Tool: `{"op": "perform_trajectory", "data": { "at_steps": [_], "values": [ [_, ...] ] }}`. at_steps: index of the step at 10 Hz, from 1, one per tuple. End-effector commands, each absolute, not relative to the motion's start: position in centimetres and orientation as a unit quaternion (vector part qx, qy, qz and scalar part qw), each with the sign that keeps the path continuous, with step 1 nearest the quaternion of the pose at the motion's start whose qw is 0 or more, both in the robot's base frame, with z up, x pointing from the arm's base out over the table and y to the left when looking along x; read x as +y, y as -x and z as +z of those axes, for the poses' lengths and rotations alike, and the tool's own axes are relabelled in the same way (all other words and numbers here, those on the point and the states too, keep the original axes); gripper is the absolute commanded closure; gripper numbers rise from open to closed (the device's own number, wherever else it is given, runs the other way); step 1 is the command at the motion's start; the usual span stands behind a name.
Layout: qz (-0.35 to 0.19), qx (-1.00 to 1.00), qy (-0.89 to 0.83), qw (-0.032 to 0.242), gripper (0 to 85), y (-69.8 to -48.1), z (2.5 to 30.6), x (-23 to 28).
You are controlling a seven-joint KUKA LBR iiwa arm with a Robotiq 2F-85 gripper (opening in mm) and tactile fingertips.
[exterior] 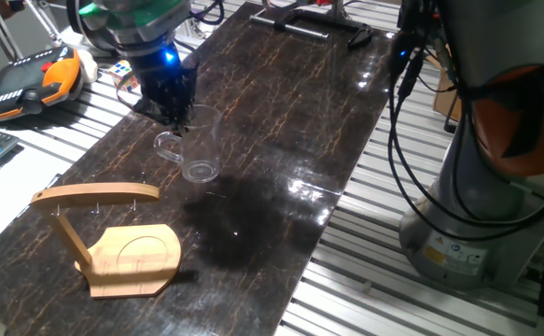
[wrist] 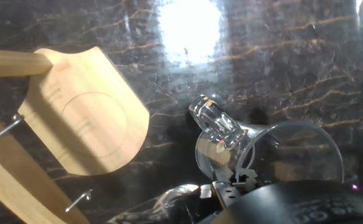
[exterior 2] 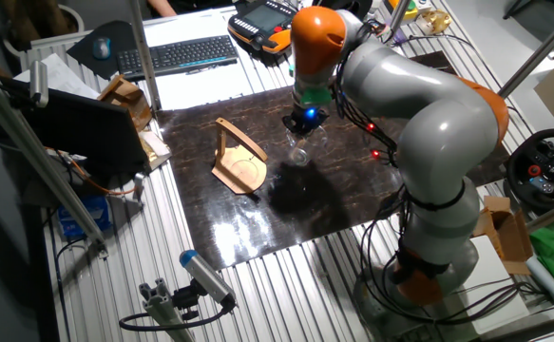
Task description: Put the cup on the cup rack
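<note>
At six o'clock in the hand view the gripper (wrist: 243, 183) pinches the cup (wrist: 256, 149) by its rim, carrying it above the dark table (exterior: 281, 121), handle (wrist: 215, 118) pointing toward the rack. So the pickup looks done and the hanging is left. The cup rack (exterior: 113, 238) stands apart at about eight o'clock from the cup in one fixed view, its hooks (wrist: 10, 124) bare. Open tabletop lies between; the table edge sits just beyond the rack.
</note>
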State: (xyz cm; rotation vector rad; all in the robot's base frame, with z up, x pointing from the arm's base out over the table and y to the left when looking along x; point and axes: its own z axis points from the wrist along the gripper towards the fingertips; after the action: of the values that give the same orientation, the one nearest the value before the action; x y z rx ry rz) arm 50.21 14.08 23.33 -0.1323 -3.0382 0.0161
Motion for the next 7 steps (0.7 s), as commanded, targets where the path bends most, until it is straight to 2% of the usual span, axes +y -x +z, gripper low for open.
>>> {"op": "perform_trajectory", "data": {
  "at_steps": [1,4,7],
  "values": [
    [0.014,-0.998,0.043,0.05,84.0,-50.2,23.3,14.1],
    [0.005,-0.996,0.069,0.053,84.0,-50.0,23.4,14.3],
    [0.001,-0.993,0.106,0.057,84.0,-47.5,25.5,19.6]
  ]
}}
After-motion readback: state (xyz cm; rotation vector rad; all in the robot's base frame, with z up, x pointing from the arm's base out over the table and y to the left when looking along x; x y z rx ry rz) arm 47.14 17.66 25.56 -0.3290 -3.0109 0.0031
